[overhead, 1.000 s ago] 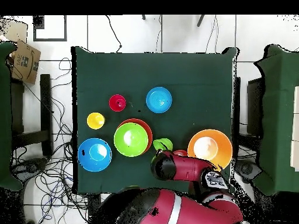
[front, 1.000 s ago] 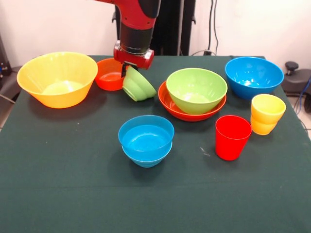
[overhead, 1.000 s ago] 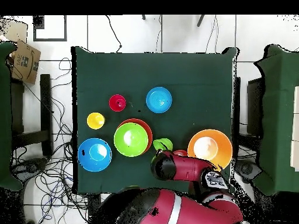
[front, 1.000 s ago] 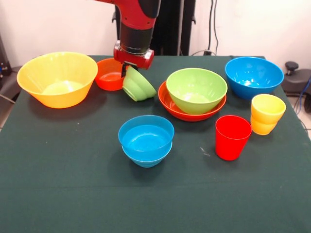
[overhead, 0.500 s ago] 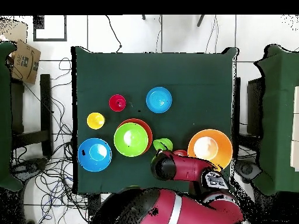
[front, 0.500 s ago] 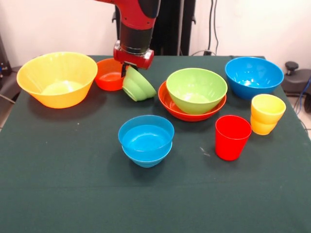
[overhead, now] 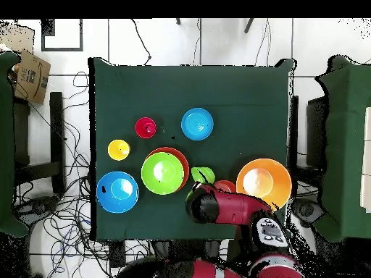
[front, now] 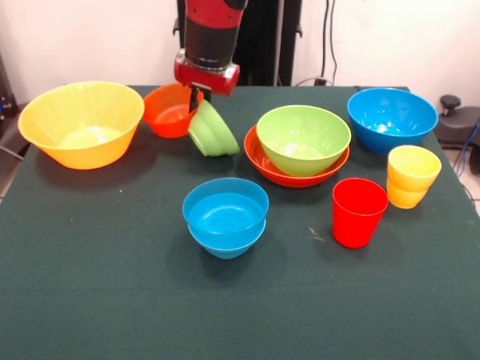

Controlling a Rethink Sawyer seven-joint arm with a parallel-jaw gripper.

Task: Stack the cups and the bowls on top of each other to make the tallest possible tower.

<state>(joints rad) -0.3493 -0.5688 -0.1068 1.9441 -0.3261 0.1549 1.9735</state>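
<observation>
Fingers point(front: 196, 100) apparently pinch the tilted small green bowl's point(front: 213, 131) rim, bowl hanging just below.

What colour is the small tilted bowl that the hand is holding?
Light green. The small tilted bowl in the hand shows best in the front view.

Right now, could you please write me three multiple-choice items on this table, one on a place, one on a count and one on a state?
1. Where does the large green bowl sit?
A. inside the red-orange bowl
B. inside the big blue bowl
C. on the bare table

2. How many blue bowls are on the table?
A. one
B. two
C. three

3. How is the small green bowl at the gripper posed?
A. upright
B. tipped on its side
C. upside down, flat

Answers: 1 A, the red-orange rim rings it; 2 B, the big one and the small blue bowl; 3 B, its rim faces sideways.
</observation>
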